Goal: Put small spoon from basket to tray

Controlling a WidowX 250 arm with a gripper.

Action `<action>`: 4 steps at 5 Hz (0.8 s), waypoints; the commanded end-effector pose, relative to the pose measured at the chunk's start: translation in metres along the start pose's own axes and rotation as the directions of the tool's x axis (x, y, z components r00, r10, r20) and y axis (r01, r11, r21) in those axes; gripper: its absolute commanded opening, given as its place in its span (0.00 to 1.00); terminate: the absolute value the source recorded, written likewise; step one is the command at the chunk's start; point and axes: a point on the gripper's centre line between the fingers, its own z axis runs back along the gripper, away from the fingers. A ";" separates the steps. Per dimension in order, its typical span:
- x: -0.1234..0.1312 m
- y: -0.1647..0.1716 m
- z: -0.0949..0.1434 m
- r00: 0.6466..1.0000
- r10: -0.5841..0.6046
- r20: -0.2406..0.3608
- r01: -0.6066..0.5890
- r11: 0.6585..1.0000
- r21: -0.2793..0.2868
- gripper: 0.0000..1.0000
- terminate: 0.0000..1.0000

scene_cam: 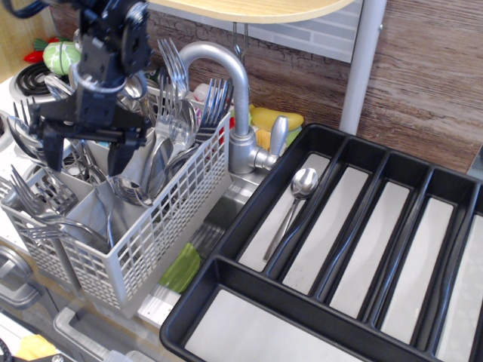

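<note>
The light grey lattice basket [155,230] stands at the left, full of forks and spoons standing upright. My black gripper [84,157] hangs over its rear middle compartments. It is open, with one finger [53,154] at the left and the other [118,160] at the right, among the cutlery handles. It holds nothing that I can see. I cannot tell which spoon in the basket is small. The black tray [392,151] fills the right side. One small shiny spoon [296,197] lies in its leftmost long compartment, bowl toward the back.
A metal faucet [226,75] rises between basket and tray. A green brush [181,268] lies below the basket's right side. Yellow toy food [275,119] sits behind the faucet. A stove burner [26,75] is at far left. A wooden shelf hangs overhead.
</note>
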 end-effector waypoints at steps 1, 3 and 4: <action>0.000 0.001 -0.003 0.995 0.056 0.087 -0.051 0.997 -0.060 1.00 0.00; 0.006 0.000 -0.008 0.992 0.052 0.111 -0.047 0.998 -0.050 0.00 0.00; 0.008 0.001 -0.005 0.992 0.023 0.125 -0.017 0.999 -0.047 0.00 0.00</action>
